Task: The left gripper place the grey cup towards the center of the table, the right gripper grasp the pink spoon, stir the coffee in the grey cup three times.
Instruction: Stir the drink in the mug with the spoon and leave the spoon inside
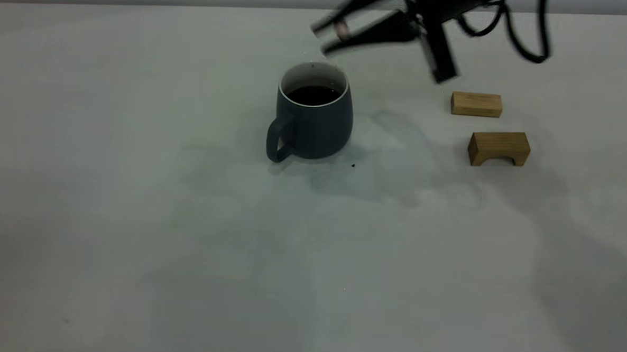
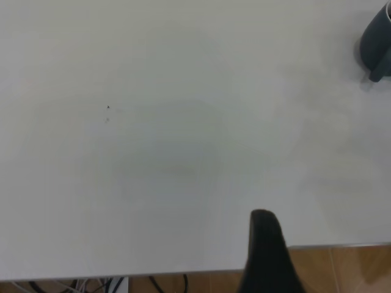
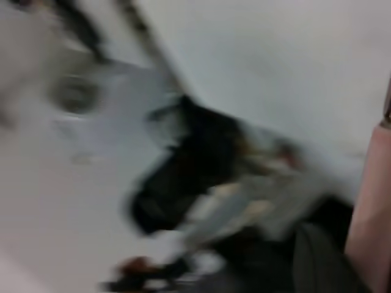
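The grey cup [image 1: 314,120] stands upright near the middle of the table [image 1: 132,215], its handle toward the front left and black coffee [image 1: 313,95] inside. It also shows at the edge of the left wrist view as the cup [image 2: 376,43]. My right gripper [image 1: 326,37] hangs blurred just above and behind the cup's rim, shut on the pink spoon [image 1: 342,29]. The spoon's pale pink handle [image 3: 369,207] runs along the edge of the right wrist view; its bowl is hidden. My left gripper [image 2: 266,250] is parked over the table's edge, far from the cup.
Two wooden blocks lie to the right of the cup: a plain bar [image 1: 476,104] and an arch-shaped block [image 1: 499,148]. A black cable [image 1: 526,40] loops from the right arm. A tiny black speck [image 1: 353,165] lies beside the cup's base.
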Robot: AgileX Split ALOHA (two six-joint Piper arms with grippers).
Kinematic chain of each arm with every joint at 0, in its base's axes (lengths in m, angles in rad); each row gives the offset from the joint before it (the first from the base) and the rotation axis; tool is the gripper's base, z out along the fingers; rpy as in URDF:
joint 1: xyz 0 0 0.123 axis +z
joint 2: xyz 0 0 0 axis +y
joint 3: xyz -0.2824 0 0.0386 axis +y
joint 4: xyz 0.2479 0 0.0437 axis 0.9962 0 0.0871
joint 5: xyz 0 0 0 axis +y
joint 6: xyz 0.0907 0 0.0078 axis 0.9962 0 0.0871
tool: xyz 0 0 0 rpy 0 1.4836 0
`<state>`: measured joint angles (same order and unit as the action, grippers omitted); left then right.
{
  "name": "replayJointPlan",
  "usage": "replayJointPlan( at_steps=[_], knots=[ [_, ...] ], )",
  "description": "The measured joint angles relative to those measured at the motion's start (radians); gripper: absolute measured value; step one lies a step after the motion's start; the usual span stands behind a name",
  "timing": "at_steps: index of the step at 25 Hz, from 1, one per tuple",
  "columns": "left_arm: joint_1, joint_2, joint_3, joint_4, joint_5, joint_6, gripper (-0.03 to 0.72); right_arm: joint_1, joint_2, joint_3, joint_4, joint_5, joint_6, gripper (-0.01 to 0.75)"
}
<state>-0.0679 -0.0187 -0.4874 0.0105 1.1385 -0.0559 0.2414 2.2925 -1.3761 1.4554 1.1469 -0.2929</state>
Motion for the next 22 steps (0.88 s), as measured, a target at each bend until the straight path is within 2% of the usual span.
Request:
replayJointPlan(
  at_steps=[5,9,12,16,22],
  knots=[
    [0.0,0.0,0.0,0.0,0.0,0.0,0.569,0.03,0.026,-0.001,0.256,-0.001,0.283,0.132],
    [0.0,0.0,0.0,0.0,0.0,0.0,0.569,0.051,0.029,-0.001,0.291,-0.04,0.608,0.132],
    [0.0,0.0,0.0,0.0,0.0,0.0,0.569,0.058,0.029,-0.001,0.298,-0.064,0.771,0.132],
    [0.0,0.0,0.0,0.0,0.0,0.0,0.569,0.059,0.041,-0.02,0.298,-0.086,0.813,0.132],
    [0.0,0.0,0.0,0.0,0.0,0.0,0.569,0.059,0.159,-0.181,0.302,-0.067,0.814,0.132]
  ],
)
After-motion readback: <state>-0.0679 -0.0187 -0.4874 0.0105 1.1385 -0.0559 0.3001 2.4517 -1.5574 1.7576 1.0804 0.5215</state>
